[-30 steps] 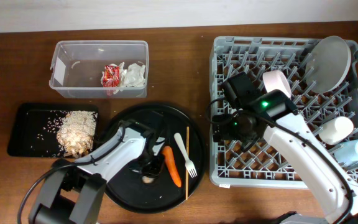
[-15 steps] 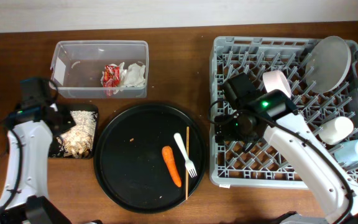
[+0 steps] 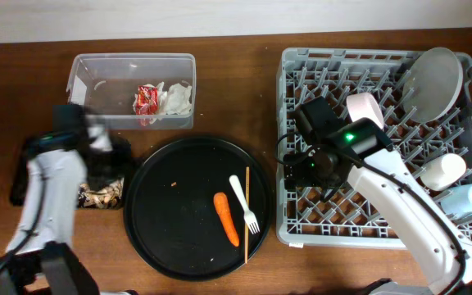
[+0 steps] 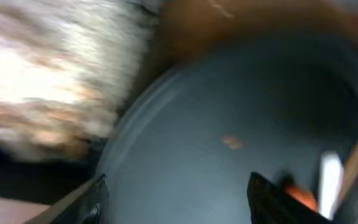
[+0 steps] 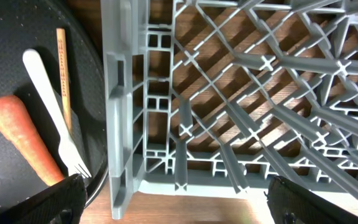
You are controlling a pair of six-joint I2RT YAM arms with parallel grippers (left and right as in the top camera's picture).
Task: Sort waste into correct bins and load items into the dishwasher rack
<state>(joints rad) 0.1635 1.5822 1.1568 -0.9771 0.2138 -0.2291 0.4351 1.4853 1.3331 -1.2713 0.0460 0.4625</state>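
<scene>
Rice scraps (image 3: 103, 195) sit half hidden under the blurred left gripper (image 4: 178, 193); it and the right gripper (image 5: 176, 193) are spread wide, empty.

light: even, soft | overhead: sharp, left arm smeared | left wrist: heavy motion blur | right wrist: crisp

Carrot (image 3: 226, 219), fork (image 3: 243, 202) and chopstick (image 3: 247, 239) lie side by side; wrapper (image 3: 146, 98) and tissue (image 3: 177, 98) sit in the clear tub (image 3: 133, 57).

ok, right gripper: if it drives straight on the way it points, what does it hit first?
Most likely the dishwasher rack: the right gripper aims at its side wall and grid, jaws open. The fork lies off to one side. Depth is unclear.
</scene>
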